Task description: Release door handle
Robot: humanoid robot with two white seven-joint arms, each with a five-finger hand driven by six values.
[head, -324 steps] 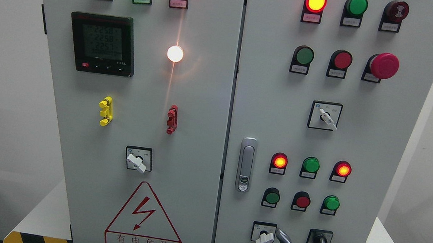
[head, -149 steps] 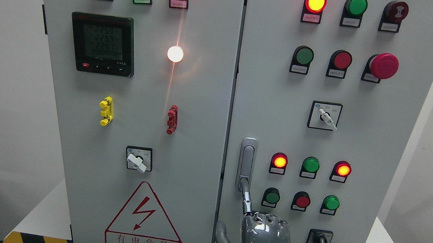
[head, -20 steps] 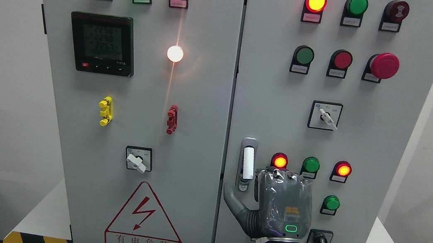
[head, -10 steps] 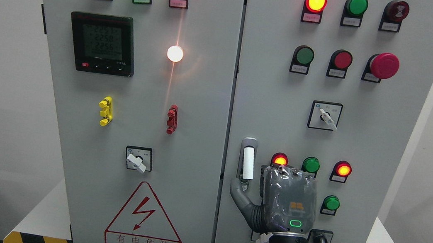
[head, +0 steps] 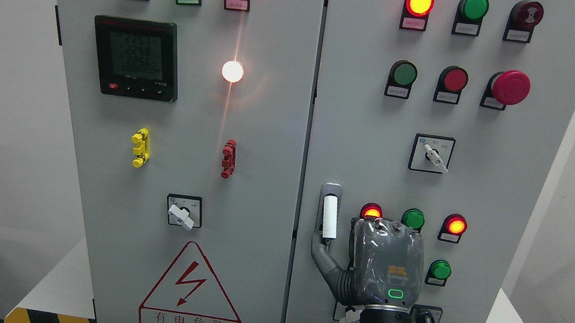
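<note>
step: release door handle | right robot hand [head: 381, 268] back toward me, thumb up by handle base; grip state I cannot tell | door handle [head: 329, 217] popped out at right cabinet door's [head: 513, 174] left edge | advice: I'd uncurl fully; retreat straight back; avoid the buttons

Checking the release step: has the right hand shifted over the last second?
Yes. The right hand has drifted right, covering more of the green lamp, and its thumb now sits just under the popped-out door handle.
</note>
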